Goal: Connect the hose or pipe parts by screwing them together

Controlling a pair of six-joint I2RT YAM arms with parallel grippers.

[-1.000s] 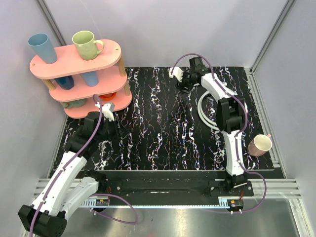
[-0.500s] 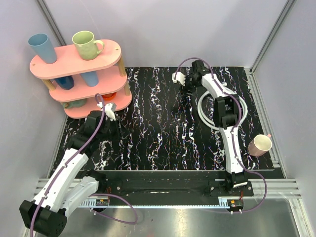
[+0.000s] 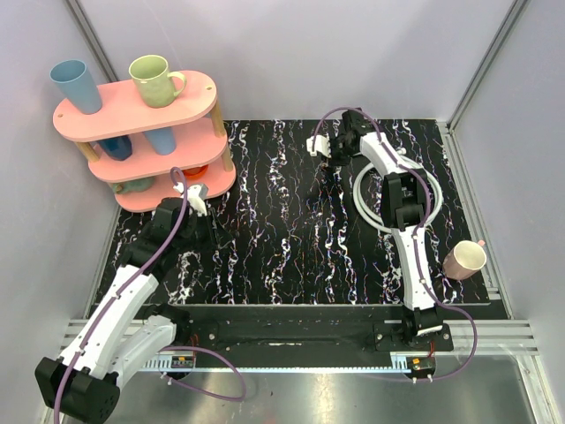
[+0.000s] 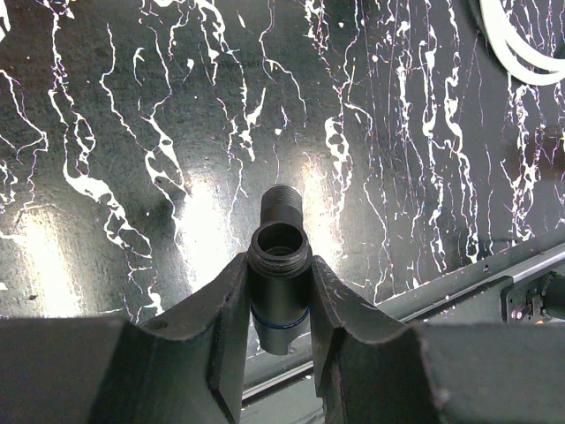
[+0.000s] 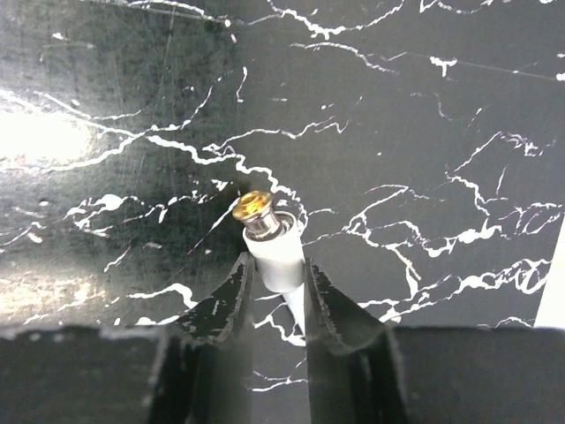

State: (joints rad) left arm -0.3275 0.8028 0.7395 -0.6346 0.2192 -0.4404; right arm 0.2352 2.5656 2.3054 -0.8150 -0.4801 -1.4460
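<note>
In the left wrist view my left gripper [image 4: 279, 276] is shut on a dark, short pipe fitting [image 4: 278, 252] with a threaded open mouth and a thin blue ring, held just above the tabletop. The top view puts that gripper [image 3: 206, 231] at the left, below the shelf. My right gripper [image 5: 274, 269] is shut on the end of the white hose [image 5: 272, 258], whose silvery fitting with a brass tip pokes out past the fingertips. From above, the right gripper [image 3: 337, 162] is at the far middle, and the rest of the hose [image 3: 363, 200] lies coiled partly under the right arm.
A pink three-tier shelf [image 3: 190, 87] with cups stands at the back left. A pink mug [image 3: 465, 259] sits near the table's right edge. Part of the hose coil [image 4: 521, 55] shows at the left wrist view's top right. The black marbled tabletop [image 3: 282, 230] stretches between the two arms.
My right gripper has closed on the hose end after shifting slightly right and nearer. The left arm moved a little forward and right early on, still holding the dark fitting.
</note>
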